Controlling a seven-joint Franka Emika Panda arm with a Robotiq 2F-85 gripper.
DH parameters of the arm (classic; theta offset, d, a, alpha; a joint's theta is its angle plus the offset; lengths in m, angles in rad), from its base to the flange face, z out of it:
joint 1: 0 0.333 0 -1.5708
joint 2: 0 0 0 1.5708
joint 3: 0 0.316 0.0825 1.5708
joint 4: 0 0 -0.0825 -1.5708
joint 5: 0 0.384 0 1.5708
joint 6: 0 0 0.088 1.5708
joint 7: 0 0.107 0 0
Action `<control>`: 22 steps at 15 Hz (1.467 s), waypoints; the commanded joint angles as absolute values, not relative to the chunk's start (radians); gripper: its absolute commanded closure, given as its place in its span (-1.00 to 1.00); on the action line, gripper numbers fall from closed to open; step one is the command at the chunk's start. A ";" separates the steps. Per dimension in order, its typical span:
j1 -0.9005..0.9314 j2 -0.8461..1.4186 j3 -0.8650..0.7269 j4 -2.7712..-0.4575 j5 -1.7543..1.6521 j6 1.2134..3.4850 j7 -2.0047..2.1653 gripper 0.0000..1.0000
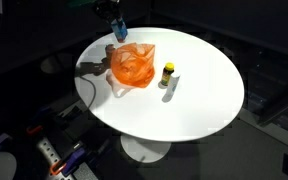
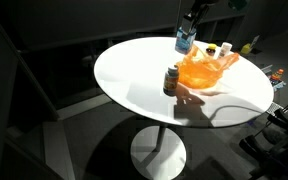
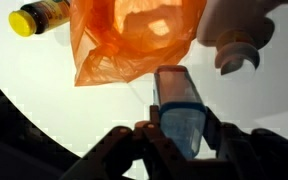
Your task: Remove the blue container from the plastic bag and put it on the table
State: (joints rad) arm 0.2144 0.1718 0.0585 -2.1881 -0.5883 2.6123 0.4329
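- Dark room, with a round white table (image 1: 189, 105) in the middle of the frame.
- The small blue plastic container (image 3: 179, 105) is outside the crumpled orange plastic bag (image 3: 134, 35), low in the wrist view.
- The black gripper (image 3: 181, 135) jaws squeeze its two sides.
- It looks light, stiff and slippery, so hold the flat sides.

Place: lab — round white table (image 1: 189, 95) | floor power strip (image 1: 47, 153)

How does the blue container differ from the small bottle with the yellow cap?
The blue container is translucent blue and boxy; the yellow-capped bottle is dark and round. The blue container is clamped in the gripper, while the yellow-capped bottle stands free on the table. The blue container is up in the air, the yellow-capped bottle down on the table. Both are outside the orange bag.
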 commanded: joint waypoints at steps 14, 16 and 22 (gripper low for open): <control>0.208 0.392 0.076 -2.076 -0.362 2.711 0.116 0.63; 0.215 0.392 0.076 -2.078 -0.328 2.686 0.096 0.63; 0.224 0.389 0.095 -2.074 -0.280 2.588 0.080 0.63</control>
State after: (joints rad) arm 0.2230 0.3904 0.0773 -2.0959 -0.3266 2.6517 0.1254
